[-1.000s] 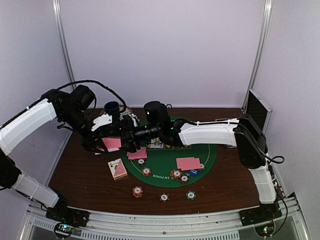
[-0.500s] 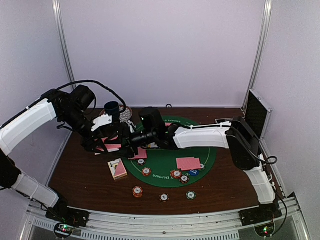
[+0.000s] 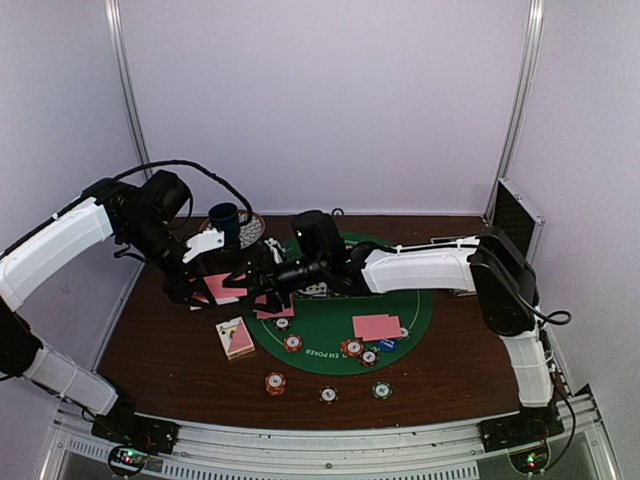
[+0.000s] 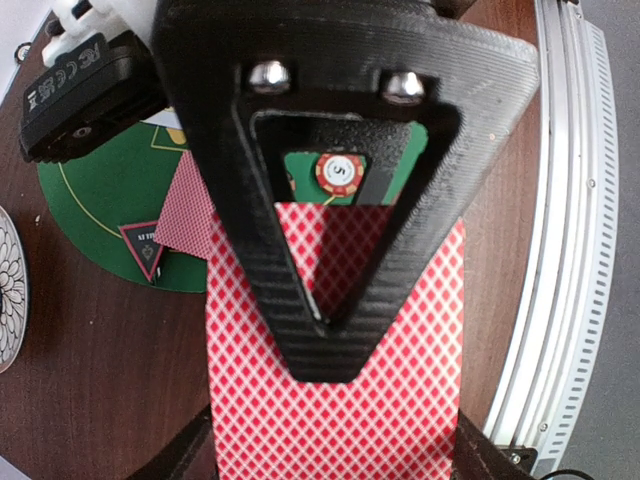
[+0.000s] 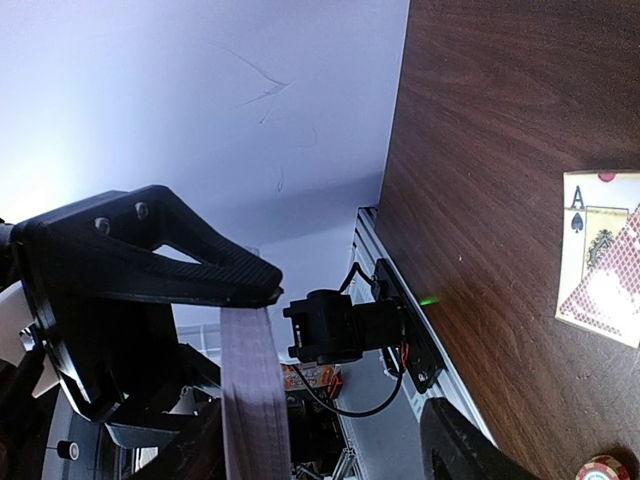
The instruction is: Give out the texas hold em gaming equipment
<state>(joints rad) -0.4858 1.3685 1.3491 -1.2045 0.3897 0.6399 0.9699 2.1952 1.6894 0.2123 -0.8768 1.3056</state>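
currently pink-backed cards (image 4: 340,420) pinched in left gripper (image 3: 225,290), held above table (image 3: 170,350) at left edge of green mat (image 3: 320,330). right gripper (image 3: 268,286) just beside, fingers spread, nothing gripped. chips (image 3: 351,348) and loose cards (image 3: 376,326) seen on mat's near part.

A dark blue cup (image 3: 224,217) stands by a patterned saucer (image 3: 253,231) at the back of the brown worktop (image 3: 160,355). A metal case (image 3: 515,220) sits at its right edge.
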